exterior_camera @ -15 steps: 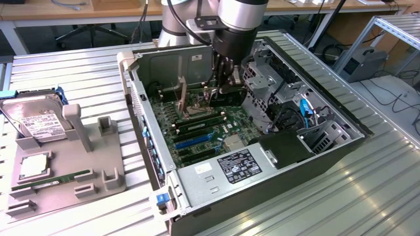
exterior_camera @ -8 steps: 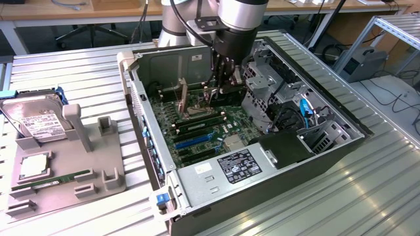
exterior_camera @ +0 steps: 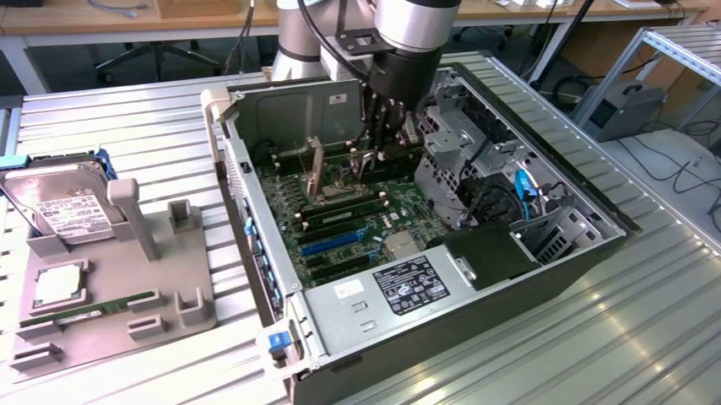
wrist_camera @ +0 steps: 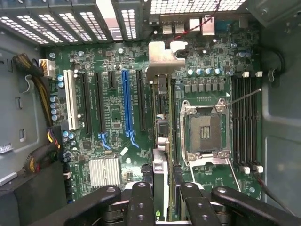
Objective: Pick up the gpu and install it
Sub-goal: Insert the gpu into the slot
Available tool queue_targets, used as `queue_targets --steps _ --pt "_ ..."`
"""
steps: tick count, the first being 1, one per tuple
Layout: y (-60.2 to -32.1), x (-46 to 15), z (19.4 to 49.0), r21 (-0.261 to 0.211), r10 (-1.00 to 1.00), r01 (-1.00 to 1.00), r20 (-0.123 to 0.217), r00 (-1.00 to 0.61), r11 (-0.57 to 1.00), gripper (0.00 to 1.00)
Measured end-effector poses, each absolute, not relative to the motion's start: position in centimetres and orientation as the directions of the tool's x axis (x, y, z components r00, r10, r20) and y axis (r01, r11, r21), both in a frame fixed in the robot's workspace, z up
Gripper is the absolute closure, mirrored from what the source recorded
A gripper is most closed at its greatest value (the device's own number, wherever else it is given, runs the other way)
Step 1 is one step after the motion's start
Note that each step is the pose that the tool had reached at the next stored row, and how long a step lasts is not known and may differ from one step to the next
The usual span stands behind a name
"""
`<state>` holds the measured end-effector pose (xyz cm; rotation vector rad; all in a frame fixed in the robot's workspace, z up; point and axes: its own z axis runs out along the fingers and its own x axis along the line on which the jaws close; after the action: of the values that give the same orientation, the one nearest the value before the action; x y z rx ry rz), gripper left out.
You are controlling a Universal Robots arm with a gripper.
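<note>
The gripper (wrist_camera: 162, 188) clamps its fingers (wrist_camera: 141, 202) on the gpu (wrist_camera: 161, 117), held edge-on above the motherboard (wrist_camera: 113, 117), where slight misalignment could jam its bracket.

Arm upright inside the case, pincer (exterior_camera: 377, 156) downward, fingers (wrist_camera: 141, 207) clamped edge-on on the gpu (wrist_camera: 161, 136).

Wooden desks (exterior_camera: 135, 18) stand behind the ribbed metal table (exterior_camera: 631, 337).

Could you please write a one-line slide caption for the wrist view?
Pincer holding the gpu edge-on above the motherboard, beside the empty CPU socket.
</note>
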<state>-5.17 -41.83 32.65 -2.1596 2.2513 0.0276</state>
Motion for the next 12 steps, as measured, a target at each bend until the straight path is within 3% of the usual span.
queue_targets --steps 12 --pt "-41.83 -5.17 32.65 -0.002 -0.999 -0.999 -0.028 0.04 -0.04 0.73"
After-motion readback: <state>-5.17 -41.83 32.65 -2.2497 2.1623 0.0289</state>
